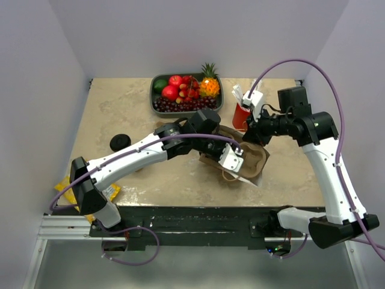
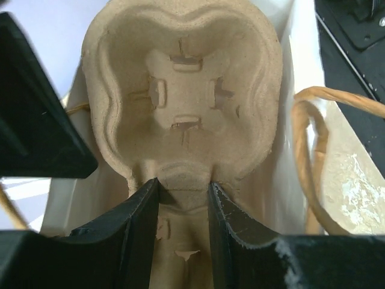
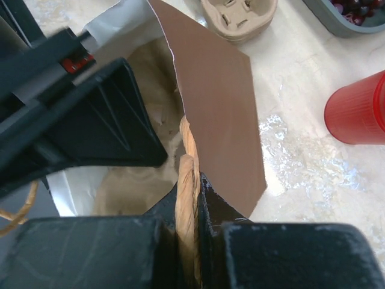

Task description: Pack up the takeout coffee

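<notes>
The takeout coffee (image 1: 119, 142) stands on the table at the left and shows from above as a round black lid, far from both grippers. A brown paper bag (image 1: 257, 164) with a white inside lies open at the centre. My left gripper (image 1: 231, 159) reaches into it and is shut on the middle ridge of a tan two-hole cup carrier (image 2: 183, 90); its fingertips (image 2: 150, 195) pinch that ridge. My right gripper (image 1: 255, 135) is shut on the bag's twisted paper handle (image 3: 189, 174) and holds the bag's mouth up.
A grey tray of fruit (image 1: 155, 99) stands at the back. A red cup of white straws (image 1: 242, 114) stands just behind the bag. A second cup carrier (image 3: 237, 18) lies beyond the bag. A yellow packet (image 1: 69, 189) lies at the front left.
</notes>
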`<state>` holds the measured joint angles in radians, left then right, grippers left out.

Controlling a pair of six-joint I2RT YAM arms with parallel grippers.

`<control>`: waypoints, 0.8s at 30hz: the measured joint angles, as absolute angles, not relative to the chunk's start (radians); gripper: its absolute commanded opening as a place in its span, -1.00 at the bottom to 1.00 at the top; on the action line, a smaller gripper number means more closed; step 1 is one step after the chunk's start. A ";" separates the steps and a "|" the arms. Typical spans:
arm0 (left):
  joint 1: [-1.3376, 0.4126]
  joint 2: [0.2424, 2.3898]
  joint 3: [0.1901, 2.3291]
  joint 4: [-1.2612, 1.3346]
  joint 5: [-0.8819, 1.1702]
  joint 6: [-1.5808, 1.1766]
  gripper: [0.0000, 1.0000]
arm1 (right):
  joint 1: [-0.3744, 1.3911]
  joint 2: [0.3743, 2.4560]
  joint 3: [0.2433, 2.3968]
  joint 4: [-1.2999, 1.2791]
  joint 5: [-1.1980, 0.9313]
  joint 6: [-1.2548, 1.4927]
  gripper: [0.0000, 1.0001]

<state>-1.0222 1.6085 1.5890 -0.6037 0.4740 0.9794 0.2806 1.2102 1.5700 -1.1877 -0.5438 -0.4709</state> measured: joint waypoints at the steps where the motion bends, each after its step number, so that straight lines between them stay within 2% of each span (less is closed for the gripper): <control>1: -1.031 1.617 1.592 -0.613 0.455 0.979 -0.89 | 0.287 1.210 1.570 -1.188 -0.541 -0.469 -1.00; 11: -1.101 1.688 1.650 -0.665 0.247 0.959 -0.94 | 0.314 1.212 1.562 -1.147 -0.488 -0.380 -1.00; 24: -1.155 1.864 1.927 -0.918 0.076 0.922 -0.98 | 0.314 1.211 1.532 -1.088 -0.448 -0.254 -1.00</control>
<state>-1.1545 1.8641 1.9274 -0.9176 0.0757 0.9218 0.3141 1.2114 1.5318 -1.0878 -0.4477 -0.2539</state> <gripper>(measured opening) 0.400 0.034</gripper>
